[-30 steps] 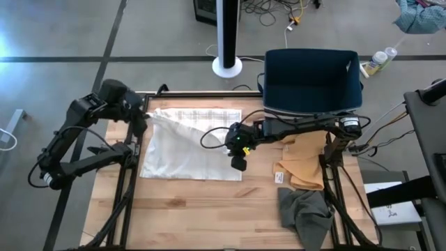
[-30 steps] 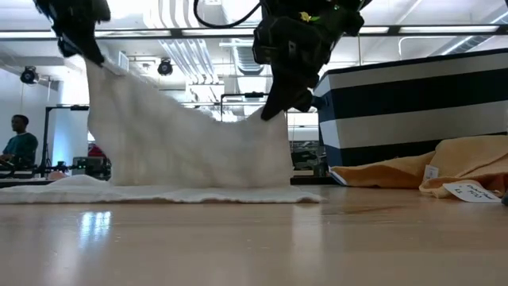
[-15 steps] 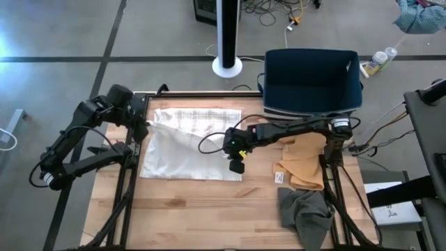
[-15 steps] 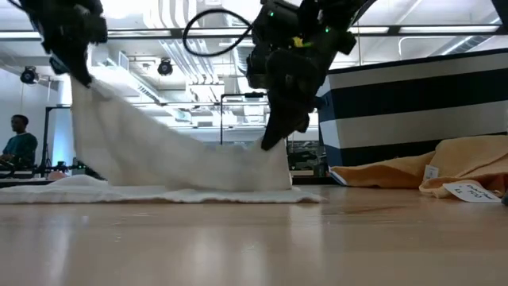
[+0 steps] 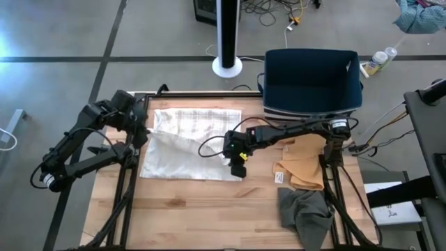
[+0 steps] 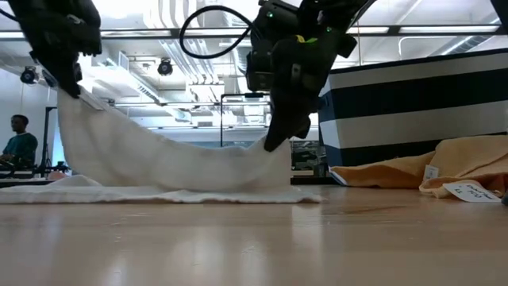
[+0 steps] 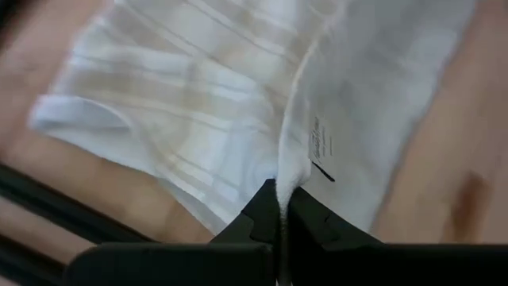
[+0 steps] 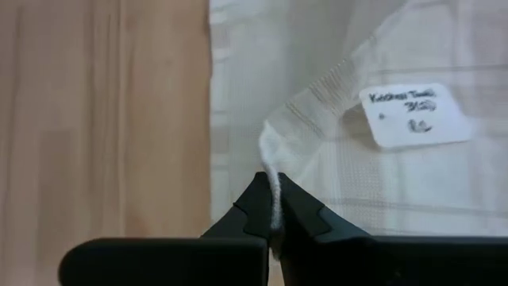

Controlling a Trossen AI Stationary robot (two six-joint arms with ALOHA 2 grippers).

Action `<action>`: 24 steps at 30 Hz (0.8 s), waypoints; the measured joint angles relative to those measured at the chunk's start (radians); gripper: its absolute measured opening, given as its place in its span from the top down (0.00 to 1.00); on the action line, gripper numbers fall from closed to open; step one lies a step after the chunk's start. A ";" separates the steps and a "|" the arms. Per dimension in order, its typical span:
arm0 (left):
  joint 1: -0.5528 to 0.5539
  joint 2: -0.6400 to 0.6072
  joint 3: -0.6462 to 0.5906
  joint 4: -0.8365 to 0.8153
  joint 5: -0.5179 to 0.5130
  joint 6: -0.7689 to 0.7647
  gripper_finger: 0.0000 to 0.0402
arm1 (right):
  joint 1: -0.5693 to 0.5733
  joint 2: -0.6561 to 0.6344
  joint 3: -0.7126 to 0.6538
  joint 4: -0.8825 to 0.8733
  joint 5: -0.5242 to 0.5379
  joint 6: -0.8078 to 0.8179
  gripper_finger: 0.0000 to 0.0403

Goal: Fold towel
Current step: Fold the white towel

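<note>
The thin white checked cloth towel [image 5: 188, 143] is pinched at its corners by the left gripper [image 5: 144, 132] and right gripper [image 5: 237, 162]; being soft and light, it sags between them above the wooden counter [image 5: 202, 209].

Left end effector [image 5: 141, 134], right end effector [image 5: 237, 164]: both clamped, raised.

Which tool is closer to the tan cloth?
The right tool is closer; the tan cloth lies just beside it. The left tool is across the white towel, far away.
</note>
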 joint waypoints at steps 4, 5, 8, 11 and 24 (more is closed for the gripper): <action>0.000 -0.002 -0.049 -0.016 0.017 0.031 1.00 | 0.017 0.000 0.000 -0.028 0.000 0.001 0.96; 0.000 -0.002 -0.059 -0.016 0.023 0.034 1.00 | 0.019 0.000 0.000 -0.039 0.000 0.003 0.95; -0.001 0.002 -0.059 -0.013 0.027 0.038 1.00 | 0.024 0.000 -0.007 -0.047 0.014 0.005 0.91; -0.001 0.006 -0.056 -0.012 0.027 0.040 1.00 | 0.024 0.000 -0.008 -0.046 0.026 0.023 0.85; -0.007 0.007 0.105 -0.071 0.059 0.017 0.82 | 0.039 0.000 -0.002 -0.007 0.028 0.025 0.52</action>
